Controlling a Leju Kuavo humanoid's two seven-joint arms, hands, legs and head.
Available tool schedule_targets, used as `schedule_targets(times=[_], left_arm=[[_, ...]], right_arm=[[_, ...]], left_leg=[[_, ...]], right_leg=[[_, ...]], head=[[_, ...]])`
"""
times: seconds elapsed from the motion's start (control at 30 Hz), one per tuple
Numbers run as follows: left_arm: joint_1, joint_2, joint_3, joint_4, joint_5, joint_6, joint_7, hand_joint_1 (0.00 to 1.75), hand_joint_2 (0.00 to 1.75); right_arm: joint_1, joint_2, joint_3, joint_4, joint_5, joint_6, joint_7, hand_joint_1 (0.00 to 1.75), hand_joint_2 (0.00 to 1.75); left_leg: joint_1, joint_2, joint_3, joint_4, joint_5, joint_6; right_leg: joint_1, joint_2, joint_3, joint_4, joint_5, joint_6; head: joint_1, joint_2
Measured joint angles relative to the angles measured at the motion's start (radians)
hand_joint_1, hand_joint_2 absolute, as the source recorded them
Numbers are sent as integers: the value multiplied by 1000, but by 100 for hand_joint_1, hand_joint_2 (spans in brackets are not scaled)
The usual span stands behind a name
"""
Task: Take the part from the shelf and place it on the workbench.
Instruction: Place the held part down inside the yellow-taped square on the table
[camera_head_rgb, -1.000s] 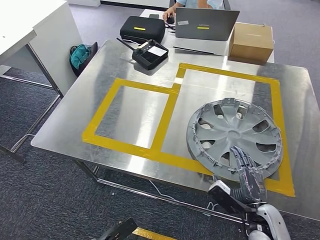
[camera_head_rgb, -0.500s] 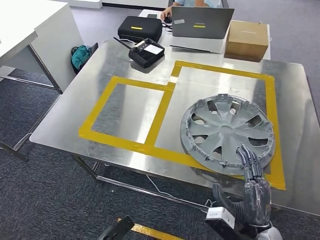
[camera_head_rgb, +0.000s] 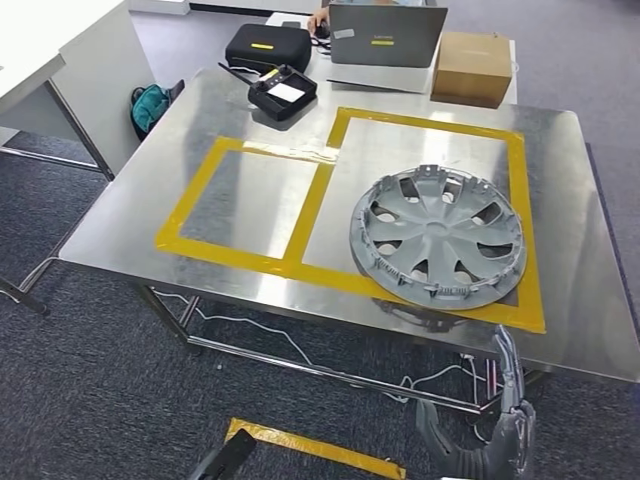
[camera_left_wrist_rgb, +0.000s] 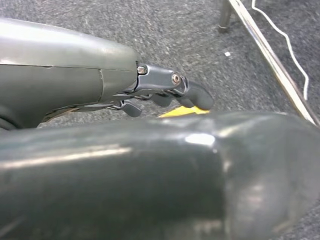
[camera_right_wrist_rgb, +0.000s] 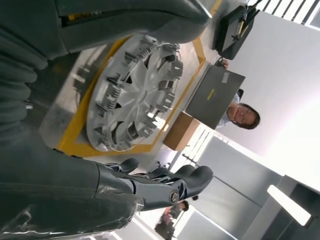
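1. Looking down from the head view, I see the grey wheel cover (camera_head_rgb: 437, 236) lying flat on the steel workbench (camera_head_rgb: 151, 215), inside the larger yellow tape rectangle (camera_head_rgb: 526, 230) on the right.
2. My right hand (camera_head_rgb: 507, 420) hangs below the near edge of the workbench, apart from the wheel cover, fingers (camera_head_rgb: 507, 360) spread and holding nothing.
3. In the right wrist view the fingers (camera_right_wrist_rgb: 177, 182) reach out straight with the wheel cover (camera_right_wrist_rgb: 132, 97) beyond them, untouched.
4. My left hand (camera_left_wrist_rgb: 166, 90) hangs over grey carpet (camera_left_wrist_rgb: 113, 25), fingers extended and loose, gripping nothing.
5. At the far side I see a black case (camera_head_rgb: 268, 45), a laptop (camera_head_rgb: 385, 22), a cardboard box (camera_head_rgb: 472, 65) and a person (camera_right_wrist_rgb: 241, 116) seated behind the laptop.
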Motion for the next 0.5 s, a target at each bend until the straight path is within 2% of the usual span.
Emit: schedule_targets(times=[0.03,0.07,0.1,0.17,0.2,0.23,0.27,0.3,0.33,0.4,0.43,0.47,0.5], left_arm=[[1,-1,5,0,3,6,0,0,0],[3,-1,11,0,7,12,-2,0,0],[5,-2,19,0,12,19,-4,0,0],[10,-4,34,0,17,28,-12,0,0],[13,-5,42,0,18,31,-15,0,0],[17,-6,50,0,20,35,-19,0,0],[21,-8,59,0,22,39,-23,0,0],[24,-10,68,0,22,43,-27,0,0],[25,-13,75,0,14,39,-26,0,0],[6,-18,75,-3,-50,-4,8,0,0],[-19,-20,63,-6,-104,-50,45,0,0],[-50,-22,46,-10,-153,-94,87,0,0],[-82,-25,31,-15,-189,-127,123,0,0]], right_arm=[[5,4,-5,2,-27,-1,0,0,0],[11,8,-12,7,-65,-1,-3,0,0],[16,11,-22,19,-109,-1,-10,0,0],[18,22,-52,71,-192,0,-41,0,0],[15,31,-76,115,-228,4,-67,0,0],[9,43,-109,172,-258,9,-99,0,0],[-1,56,-147,233,-281,16,-132,0,0],[-16,72,-195,305,-295,22,-168,0,0],[-38,87,-247,380,-296,28,-201,0,0],[-109,110,-351,553,-274,48,-259,0,0],[-159,115,-399,660,-260,63,-285,0,0],[-211,115,-445,775,-254,79,-305,0,0],[-264,114,-488,893,-256,95,-316,0,0]], left_leg=[[0,3,-7,-3,10,7],[1,6,-17,-5,23,15],[3,10,-29,-8,36,21],[2,14,-58,-7,60,28],[1,17,-74,-6,72,28],[0,20,-91,-5,85,28],[-1,21,-106,-3,97,27],[-2,23,-121,-2,108,25],[-2,23,-133,1,118,23],[-4,20,-150,5,139,15],[-4,18,-155,5,150,10],[-4,15,-159,3,162,5],[-3,11,-164,0,174,-1]], right_leg=[[-2,0,-4,0,-3,6],[-2,-2,-12,13,-24,11],[-2,-6,-24,46,-66,15],[-1,-12,-54,167,-175,20],[-1,-14,-61,230,-208,22],[-1,-14,-57,272,-214,24],[-1,-15,-38,282,-198,24],[0,-15,1,255,-167,23],[0,-16,55,195,-144,21],[3,-13,170,41,-149,12],[6,-14,200,-11,-163,8],[9,-16,210,-38,-171,2],[9,-21,202,-42,-165,-6]], head=[[-2,0],[-1,0],[1,0],[4,0],[4,0],[3,0],[3,0],[3,0],[3,0],[2,0],[2,0],[3,0],[5,0]])
